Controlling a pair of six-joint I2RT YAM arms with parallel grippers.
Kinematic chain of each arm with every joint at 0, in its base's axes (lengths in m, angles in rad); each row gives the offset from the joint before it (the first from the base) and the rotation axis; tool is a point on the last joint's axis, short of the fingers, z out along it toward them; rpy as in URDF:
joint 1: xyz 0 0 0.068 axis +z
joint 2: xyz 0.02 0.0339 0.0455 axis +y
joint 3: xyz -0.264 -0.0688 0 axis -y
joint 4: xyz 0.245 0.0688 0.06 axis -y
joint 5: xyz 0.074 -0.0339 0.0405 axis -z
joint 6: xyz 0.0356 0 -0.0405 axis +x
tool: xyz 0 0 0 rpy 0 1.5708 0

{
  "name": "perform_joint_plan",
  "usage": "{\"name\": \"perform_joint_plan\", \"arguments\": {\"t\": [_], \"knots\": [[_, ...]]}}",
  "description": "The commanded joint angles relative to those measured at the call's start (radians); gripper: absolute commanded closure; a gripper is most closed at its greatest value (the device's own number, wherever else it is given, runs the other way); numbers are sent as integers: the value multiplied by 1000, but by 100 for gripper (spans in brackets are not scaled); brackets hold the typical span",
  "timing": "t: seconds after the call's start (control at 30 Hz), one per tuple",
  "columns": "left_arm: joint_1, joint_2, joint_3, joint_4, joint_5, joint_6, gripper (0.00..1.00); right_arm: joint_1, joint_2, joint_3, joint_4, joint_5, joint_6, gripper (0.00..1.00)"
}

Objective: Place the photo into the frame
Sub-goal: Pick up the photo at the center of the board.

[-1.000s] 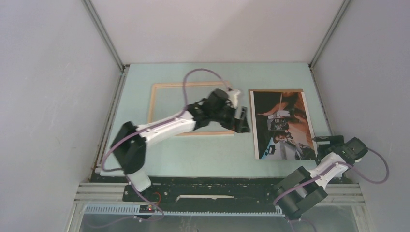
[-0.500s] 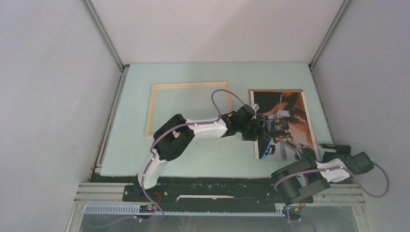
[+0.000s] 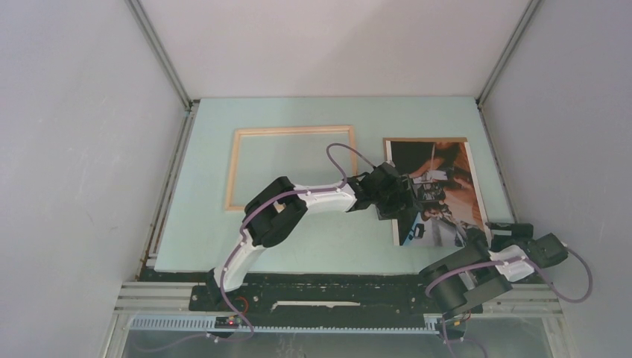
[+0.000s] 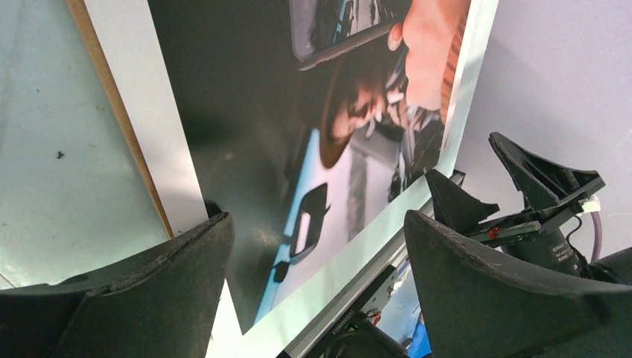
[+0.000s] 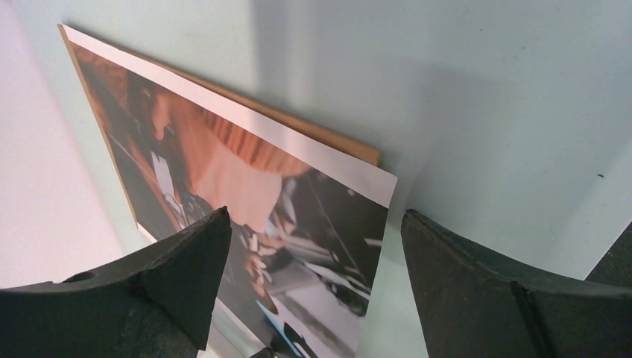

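Observation:
The photo lies flat, picture side up, at the right of the pale green table; its brown board edge shows in the right wrist view. The pale wood frame lies flat to its left, empty. My left gripper is open and hovers over the photo's left edge, its fingers astride the print. My right gripper is open, low at the photo's near right corner. In the left wrist view my left gripper holds nothing; in the right wrist view my right gripper holds nothing.
Grey enclosure walls stand close on the left, back and right. A black rail with the arm bases runs along the near table edge. My left arm crosses the frame's near right corner.
My left gripper has swung right, from over the frame's right side to over the photo's left edge. My right arm has shifted slightly by the photo's corner.

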Motion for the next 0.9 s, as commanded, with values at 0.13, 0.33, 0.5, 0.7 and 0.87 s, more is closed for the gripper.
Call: {"name": "perform_joint_plan", "arguments": {"t": [0.13,0.33,0.5,0.7,0.87], "knots": [[-6,29,46,-103,-58,-22,5,8,34,-4,65,-138,-13,10],[-6,42,50,-108,-42,-15,5,13,-34,-19,75,-240,-23,12],[-6,34,54,-122,-59,10,5,14,-125,-16,33,-248,-10,14],[-5,23,62,-137,-71,38,5,29,-132,-23,92,-263,13,19],[-5,24,66,-137,-66,51,4,102,-62,-29,184,-253,31,29]]}}
